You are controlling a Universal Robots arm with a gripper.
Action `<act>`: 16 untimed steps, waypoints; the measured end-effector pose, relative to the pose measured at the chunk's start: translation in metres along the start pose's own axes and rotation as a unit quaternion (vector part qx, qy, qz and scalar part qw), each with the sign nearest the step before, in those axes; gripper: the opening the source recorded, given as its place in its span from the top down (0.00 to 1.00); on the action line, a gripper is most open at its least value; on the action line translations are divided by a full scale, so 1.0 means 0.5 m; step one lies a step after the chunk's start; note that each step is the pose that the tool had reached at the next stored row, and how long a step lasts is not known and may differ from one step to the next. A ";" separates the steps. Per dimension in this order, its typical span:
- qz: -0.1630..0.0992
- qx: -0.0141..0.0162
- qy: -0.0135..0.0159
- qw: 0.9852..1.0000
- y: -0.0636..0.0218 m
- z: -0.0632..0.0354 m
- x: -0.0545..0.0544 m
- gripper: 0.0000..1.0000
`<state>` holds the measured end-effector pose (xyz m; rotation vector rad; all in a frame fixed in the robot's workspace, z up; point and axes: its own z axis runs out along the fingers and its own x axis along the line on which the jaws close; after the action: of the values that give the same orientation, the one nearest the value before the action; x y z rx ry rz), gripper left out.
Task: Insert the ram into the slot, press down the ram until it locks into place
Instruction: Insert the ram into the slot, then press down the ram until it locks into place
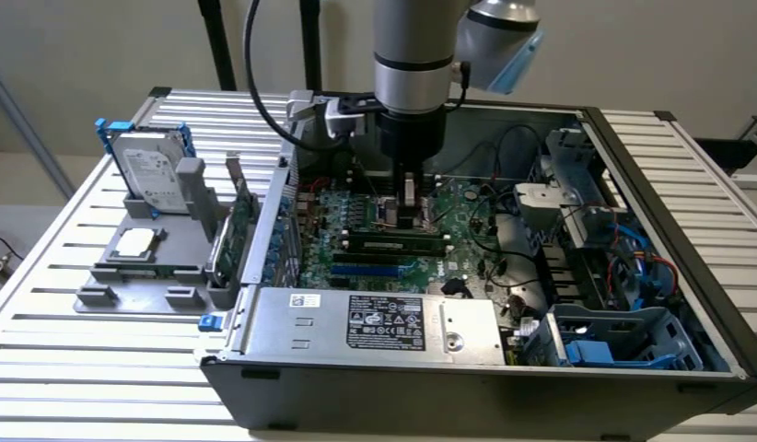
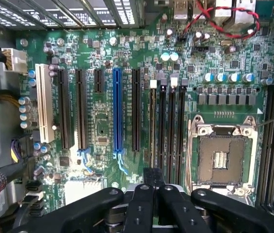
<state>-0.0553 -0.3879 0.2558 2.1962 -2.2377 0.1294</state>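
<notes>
The ram (image 1: 376, 243) is a thin green stick with dark chips, standing on edge in a black slot (image 2: 153, 85) of the motherboard (image 1: 354, 216) inside the open computer case. In the wrist view I look along the ram (image 2: 152, 127) edge-on; it sits in the outermost of several parallel black slots, on the blue slot's side. My gripper (image 1: 411, 219) reaches straight down onto the ram, right of its middle in the exterior view. The gripper (image 2: 152, 178) has its black fingers pressed together over the ram's top edge. The slot's near end is hidden under the fingers.
A blue slot (image 2: 117, 109) and longer black card slots lie beside the memory slots, and the square metal processor socket (image 2: 220, 158) lies on their other side. A power supply (image 1: 372, 322) closes the case front, and a drive cage (image 1: 624, 341) stands at the exterior view's right. Outside the case, a hard drive (image 1: 151, 175) stands in a grey holder.
</notes>
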 end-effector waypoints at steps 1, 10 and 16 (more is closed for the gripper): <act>0.000 -0.002 0.000 1.000 0.000 0.000 0.000 0.89; 0.000 -0.003 0.000 1.000 0.000 0.000 0.000 0.89; 0.000 -0.003 0.000 1.000 0.000 0.000 0.000 0.89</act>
<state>-0.0553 -0.3879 0.2558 2.1939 -2.2337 0.1226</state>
